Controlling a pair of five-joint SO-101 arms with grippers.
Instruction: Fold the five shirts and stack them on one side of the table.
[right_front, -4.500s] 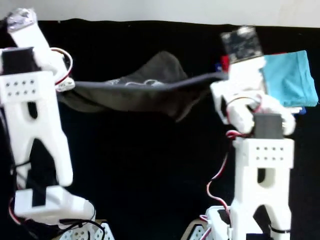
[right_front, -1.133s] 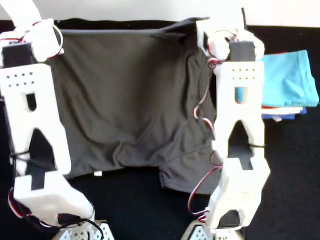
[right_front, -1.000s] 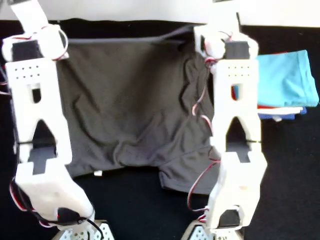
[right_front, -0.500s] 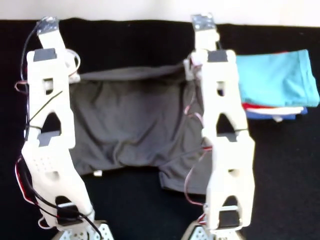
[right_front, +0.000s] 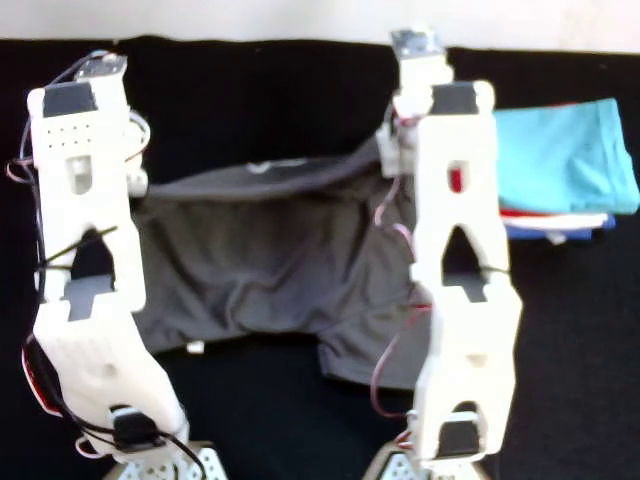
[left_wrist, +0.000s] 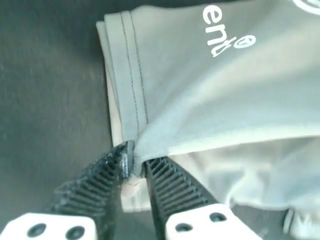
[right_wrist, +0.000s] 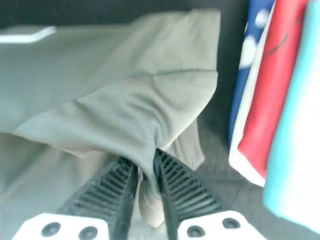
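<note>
**Grey shirt mid-fold; stack waits on the right side**

High view. The grey shirt (right_front: 270, 280) is spread over the middle of the black table (right_front: 250, 90). Its far edge is raised off the surface, strung between the left arm (right_front: 85, 200) and the right arm (right_front: 455, 220). The near part and one sleeve lie flat. The stack of folded shirts (right_front: 565, 165) sits at the right side of the table, just beside the right arm. It has turquoise on top, with red, white and blue edges showing under it. The exact number of garments cannot be told.

Left wrist view. The left gripper (left_wrist: 134, 162) is clamped on one corner of the grey shirt's hem, with fabric bunched between the ribbed fingers.

Right wrist view. The right gripper (right_wrist: 145, 167) is pinched tight on the opposite corner, the cloth draping away from it. The stack is close alongside.

Progress, as judged. Most of the work looks done. If the four colours are four shirts, this is the last one. The first fold appears under way. What is left is to lay the lifted edge down, fold again to size, and place the shirt on the stack.
</note>
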